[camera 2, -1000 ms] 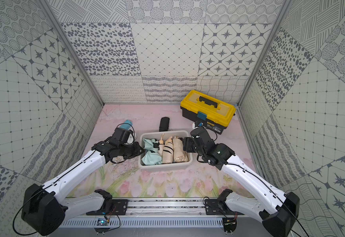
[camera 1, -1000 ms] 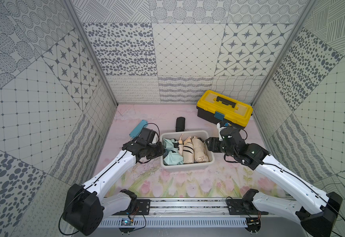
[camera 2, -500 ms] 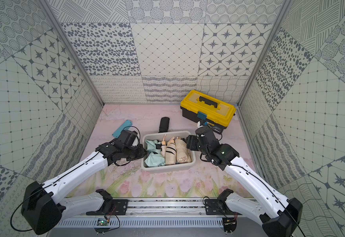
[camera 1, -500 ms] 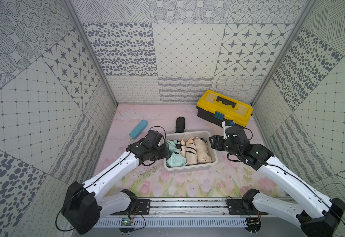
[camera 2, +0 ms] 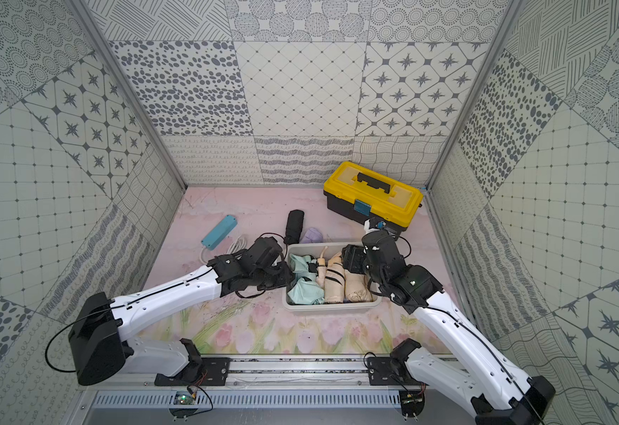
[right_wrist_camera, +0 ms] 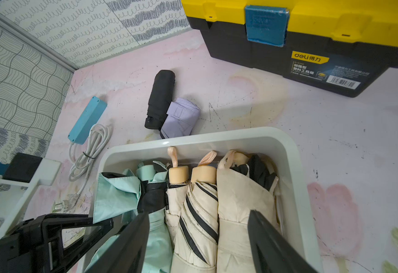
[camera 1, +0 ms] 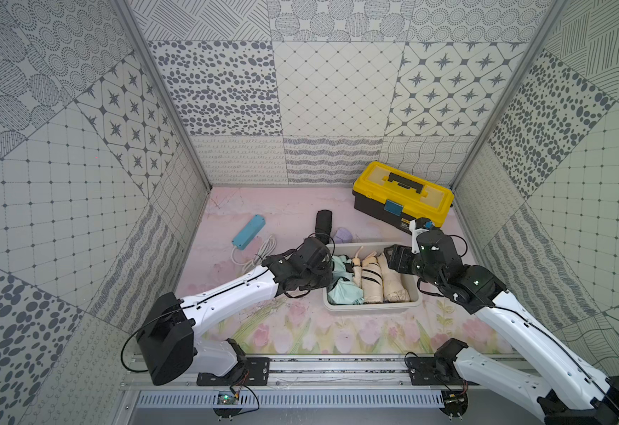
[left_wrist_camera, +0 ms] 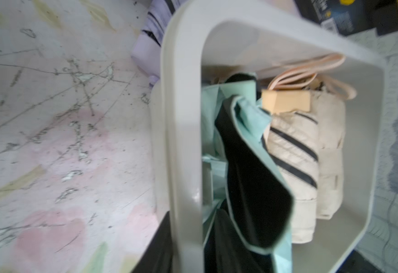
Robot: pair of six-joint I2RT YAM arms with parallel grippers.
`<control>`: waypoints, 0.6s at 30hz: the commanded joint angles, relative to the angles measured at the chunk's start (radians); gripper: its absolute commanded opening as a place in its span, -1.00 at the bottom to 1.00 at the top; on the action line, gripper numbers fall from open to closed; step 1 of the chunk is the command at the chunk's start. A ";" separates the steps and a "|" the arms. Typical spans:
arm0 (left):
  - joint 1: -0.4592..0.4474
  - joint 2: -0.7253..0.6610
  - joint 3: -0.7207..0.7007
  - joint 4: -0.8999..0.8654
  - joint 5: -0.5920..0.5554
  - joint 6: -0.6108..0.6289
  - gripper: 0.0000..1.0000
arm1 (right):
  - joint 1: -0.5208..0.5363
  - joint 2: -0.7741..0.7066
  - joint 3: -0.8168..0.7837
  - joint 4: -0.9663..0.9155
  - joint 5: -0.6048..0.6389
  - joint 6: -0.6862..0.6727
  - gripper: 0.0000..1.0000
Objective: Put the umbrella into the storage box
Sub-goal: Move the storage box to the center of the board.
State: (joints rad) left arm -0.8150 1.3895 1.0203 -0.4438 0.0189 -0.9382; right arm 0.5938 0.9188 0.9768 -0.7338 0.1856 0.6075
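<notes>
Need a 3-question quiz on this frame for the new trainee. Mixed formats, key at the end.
1. True or false: the black umbrella lies inside the storage box.
2. The small umbrella lying right beside the black one is: A) lilac B) red C) orange.
3. Fill in: over the storage box, the right gripper has its jaws ___.

Key: 1 false; 2 A; 3 open.
</notes>
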 commanded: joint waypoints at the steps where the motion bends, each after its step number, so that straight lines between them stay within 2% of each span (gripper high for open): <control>1: -0.026 0.000 0.040 0.113 -0.072 -0.032 0.11 | -0.016 -0.027 0.005 -0.020 0.004 -0.022 0.44; 6: 0.010 -0.070 0.091 0.018 -0.165 0.103 0.56 | -0.030 -0.029 0.015 -0.019 -0.002 -0.040 0.47; 12: 0.145 -0.115 0.124 0.003 -0.164 0.258 0.73 | -0.039 0.013 0.046 -0.019 -0.009 -0.086 0.49; 15: 0.206 -0.057 0.160 0.028 -0.140 0.343 0.75 | -0.044 0.038 0.061 -0.019 -0.010 -0.102 0.51; 18: 0.254 0.060 0.233 0.042 -0.089 0.384 0.77 | -0.052 0.052 0.065 -0.013 -0.019 -0.113 0.52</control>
State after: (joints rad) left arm -0.6277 1.3483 1.1790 -0.4309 -0.0982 -0.7353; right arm 0.5503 0.9623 1.0092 -0.7685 0.1787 0.5266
